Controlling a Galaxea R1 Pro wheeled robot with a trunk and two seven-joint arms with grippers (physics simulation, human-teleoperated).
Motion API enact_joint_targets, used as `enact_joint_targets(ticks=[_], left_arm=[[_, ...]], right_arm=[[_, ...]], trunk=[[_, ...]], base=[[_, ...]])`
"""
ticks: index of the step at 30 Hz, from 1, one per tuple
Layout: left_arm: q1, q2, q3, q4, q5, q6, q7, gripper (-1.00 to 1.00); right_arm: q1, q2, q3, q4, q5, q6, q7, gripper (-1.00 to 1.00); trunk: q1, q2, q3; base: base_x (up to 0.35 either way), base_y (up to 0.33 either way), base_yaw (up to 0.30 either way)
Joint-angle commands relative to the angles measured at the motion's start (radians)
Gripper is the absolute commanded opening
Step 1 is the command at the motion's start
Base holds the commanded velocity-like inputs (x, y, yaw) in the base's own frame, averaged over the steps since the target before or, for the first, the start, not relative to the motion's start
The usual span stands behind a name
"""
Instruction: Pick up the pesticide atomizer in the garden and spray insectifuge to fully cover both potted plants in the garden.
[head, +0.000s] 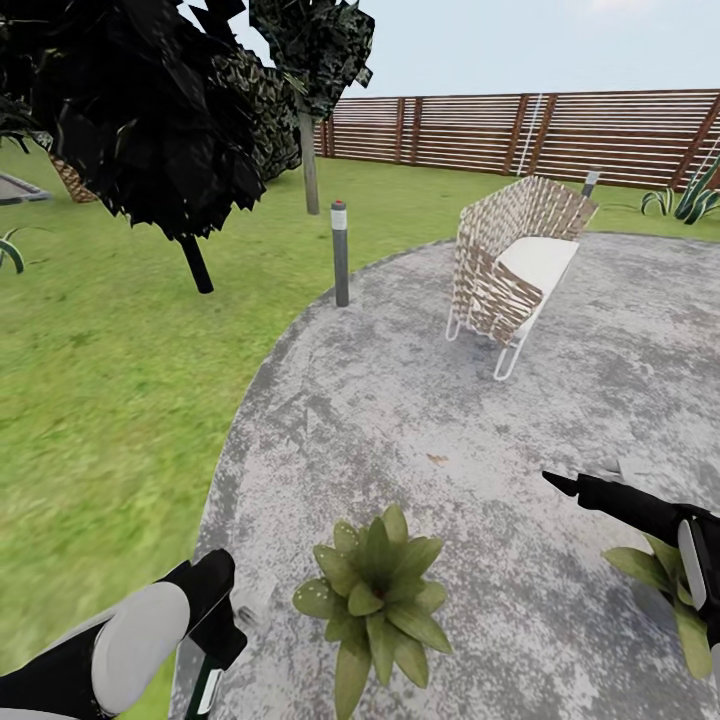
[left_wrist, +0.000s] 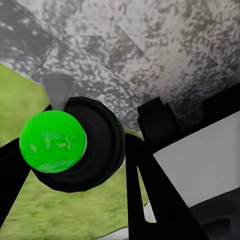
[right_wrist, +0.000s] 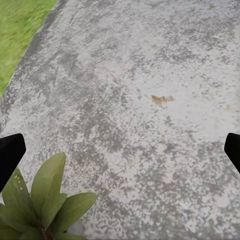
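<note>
Left end effector (head: 215, 640): black, at the lower left of the head view, over the rim where paving meets lawn; clenched on the pesticide atomizer.
Pesticide atomizer (head: 208, 690): slim green-and-white hand sprayer; a strip of its body shows just below the left end effector in the head view. In the left wrist view a glossy bright green round end (left_wrist: 52, 141) sits in a black ring between the dark fingers (left_wrist: 150, 200).
Right end effector (head: 572, 486): black, pointed, at the right edge of the head view, above the paving; released, its two dark fingertips (right_wrist: 11, 152) standing wide apart at the borders of the right wrist view.
Near potted plant (head: 375, 600): low rosette of broad pointed green leaves on the grey mottled paving (head: 420, 400), between the two arms; pot not discernible.
Second potted plant (head: 680, 590): same broad leaves, partly hidden under the right arm; the near plant's leaves show in the right wrist view.
Woven wicker chair (head: 515, 265): white cushion, white wire legs, standing further back on the paving.
Grey bollard lamp (head: 340, 255): upright at the paving's edge.
Dark-leaved tree (head: 150, 110): on the lawn (head: 100, 380), upper left.
Slatted wooden fence (head: 540, 135): along the back.
</note>
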Motion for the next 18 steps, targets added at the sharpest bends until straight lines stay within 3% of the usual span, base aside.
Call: enact_joint_targets(ticks=[1,6,14,18], left_arm=[[0.000,-0.001,0.007,-0.003,-0.011,0.004,-0.008,-1.00],[0.000,-0.030,0.006,-0.088,-0.010,0.005,-0.010,-1.00],[0.000,-0.033,0.006,-0.106,-0.010,0.006,-0.011,-1.00],[0.000,-0.038,0.005,-0.164,-0.010,0.006,-0.013,-1.00]], right_arm=[[-0.001,0.000,-0.003,-0.001,0.007,0.005,0.008,1.00],[-0.001,0.000,-0.003,-0.001,0.008,0.005,0.008,1.00],[-0.001,0.000,-0.003,-0.001,0.008,0.005,0.008,1.00],[-0.001,0.001,-0.003,-0.001,0.008,0.005,0.008,1.00]], trunk=[[0.000,0.000,-0.001],[0.000,0.000,-0.001],[0.000,0.000,-0.001],[0.000,0.000,-0.001]], base=[[0.000,-0.101,0.000],[0.000,-0.204,-0.017],[0.000,-0.014,-0.203],[0.000,0.000,-0.150]])
